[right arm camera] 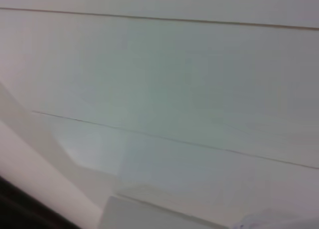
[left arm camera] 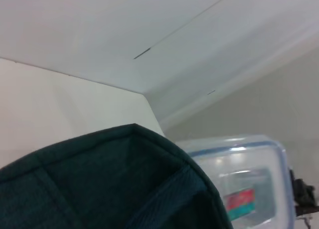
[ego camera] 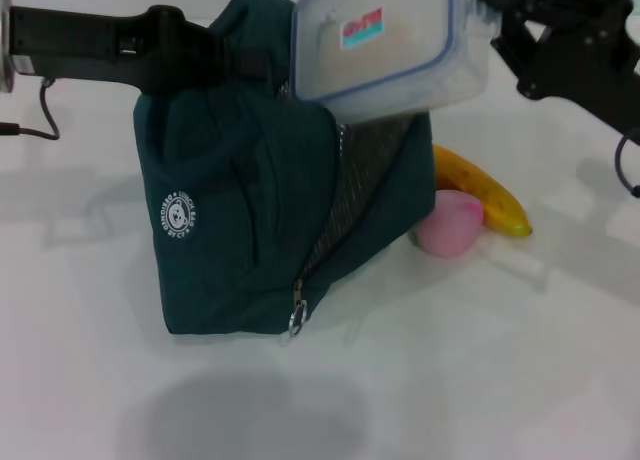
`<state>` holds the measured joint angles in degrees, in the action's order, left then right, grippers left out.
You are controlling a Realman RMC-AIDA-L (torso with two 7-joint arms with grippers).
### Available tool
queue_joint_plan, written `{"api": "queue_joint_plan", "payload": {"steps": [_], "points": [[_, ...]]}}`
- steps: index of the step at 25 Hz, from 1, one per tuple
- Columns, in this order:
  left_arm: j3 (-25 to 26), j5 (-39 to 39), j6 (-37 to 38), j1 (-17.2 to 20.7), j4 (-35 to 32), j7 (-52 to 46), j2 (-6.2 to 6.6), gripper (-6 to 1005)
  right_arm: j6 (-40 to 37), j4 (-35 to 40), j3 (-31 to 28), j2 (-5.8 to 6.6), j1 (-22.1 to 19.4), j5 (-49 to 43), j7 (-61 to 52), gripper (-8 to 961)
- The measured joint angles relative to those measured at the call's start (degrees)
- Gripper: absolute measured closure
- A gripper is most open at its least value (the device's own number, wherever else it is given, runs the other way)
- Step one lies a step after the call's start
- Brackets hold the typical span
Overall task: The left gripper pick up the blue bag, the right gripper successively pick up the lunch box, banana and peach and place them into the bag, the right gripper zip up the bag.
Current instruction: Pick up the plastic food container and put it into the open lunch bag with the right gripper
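Both claws high: lunch box [ego camera: 385, 45] overhangs bag [ego camera: 250, 210].

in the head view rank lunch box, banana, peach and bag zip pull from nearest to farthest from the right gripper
1. Lunch box, held at the right gripper, above the bag.
2. Banana, on the table below it.
3. Peach, beside the banana.
4. Zip pull, low on the bag's front.
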<state>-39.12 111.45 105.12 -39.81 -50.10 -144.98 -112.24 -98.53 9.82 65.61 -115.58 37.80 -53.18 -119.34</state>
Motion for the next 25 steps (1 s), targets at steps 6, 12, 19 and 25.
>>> {"api": "queue_joint_plan", "payload": {"steps": [6,12,19,25], "points": [[0.2,0.0,0.0,0.1,0.0,0.1,0.02,964,2.5,0.0,2.5,0.0,-0.3,-0.3,0.6,851],[0.0,0.0,0.0,-0.3,1.9,0.4,0.11,964,6.9,0.6,5.0,-0.36,0.9,-0.9,1.0,835],[-0.1,0.0,0.0,-0.4,2.4,0.6,0.03,964,13.7,0.4,7.3,-0.61,5.1,-1.0,1.5,817],[-0.1,0.2,-0.1,-0.7,3.6,1.3,-0.07,965,17.5,0.1,9.2,-0.61,7.7,-0.8,1.0,801]]}}
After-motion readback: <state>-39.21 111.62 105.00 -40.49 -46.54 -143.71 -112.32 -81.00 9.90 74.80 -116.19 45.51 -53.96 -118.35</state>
